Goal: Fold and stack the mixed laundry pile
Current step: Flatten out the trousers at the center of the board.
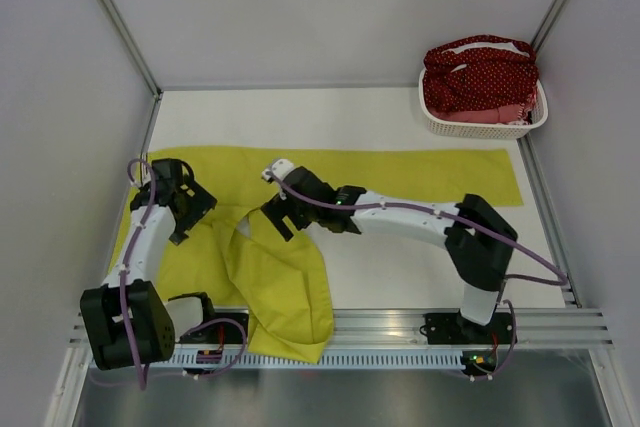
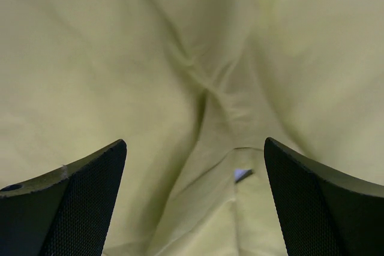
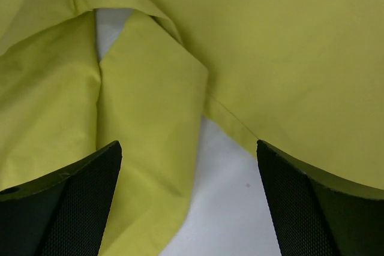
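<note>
A large yellow-green garment (image 1: 400,172) lies spread across the white table (image 1: 400,257), and a crumpled part of it hangs over the front edge. My left gripper (image 1: 193,209) hovers open over its left part; the left wrist view shows only creased yellow-green cloth (image 2: 120,58) between the open gripper's (image 2: 195,142) fingers. My right gripper (image 1: 277,215) is open above the garment's middle, over a cloth edge (image 3: 288,58) and bare table (image 3: 240,208), with nothing held in the gripper (image 3: 189,143). More of the laundry pile, topped by a dark red white-dotted cloth (image 1: 480,77), fills the basket.
A white perforated basket (image 1: 482,131) stands at the back right corner. A metal rail (image 1: 450,322) runs along the front edge by the arm bases. Grey walls close in the table on the left, back and right.
</note>
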`<action>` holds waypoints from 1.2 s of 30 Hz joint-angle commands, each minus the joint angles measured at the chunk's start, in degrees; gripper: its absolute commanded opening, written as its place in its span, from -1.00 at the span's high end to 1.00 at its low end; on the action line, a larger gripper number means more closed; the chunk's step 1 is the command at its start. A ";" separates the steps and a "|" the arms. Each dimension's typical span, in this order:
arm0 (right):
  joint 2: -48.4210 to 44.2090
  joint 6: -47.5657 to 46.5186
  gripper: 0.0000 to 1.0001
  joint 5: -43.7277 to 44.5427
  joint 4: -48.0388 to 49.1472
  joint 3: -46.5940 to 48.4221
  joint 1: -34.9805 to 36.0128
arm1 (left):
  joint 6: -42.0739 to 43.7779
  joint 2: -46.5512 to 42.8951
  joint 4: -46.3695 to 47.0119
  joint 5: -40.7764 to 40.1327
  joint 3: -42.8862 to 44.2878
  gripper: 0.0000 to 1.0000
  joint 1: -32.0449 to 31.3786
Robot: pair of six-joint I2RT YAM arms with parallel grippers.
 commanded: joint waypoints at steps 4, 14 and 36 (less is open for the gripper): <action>13.64 0.67 -0.95 1.30 -3.05 13.08 3.90 | -4.11 -5.36 -2.64 -4.82 -7.94 -0.99 0.34; 16.11 3.75 0.51 11.03 -2.95 13.44 4.34 | -5.79 0.69 1.05 -6.14 -10.07 -0.99 0.34; -25.01 20.19 0.99 40.85 -23.96 -20.84 -45.39 | -5.08 13.79 6.15 -4.91 -4.01 -0.99 0.96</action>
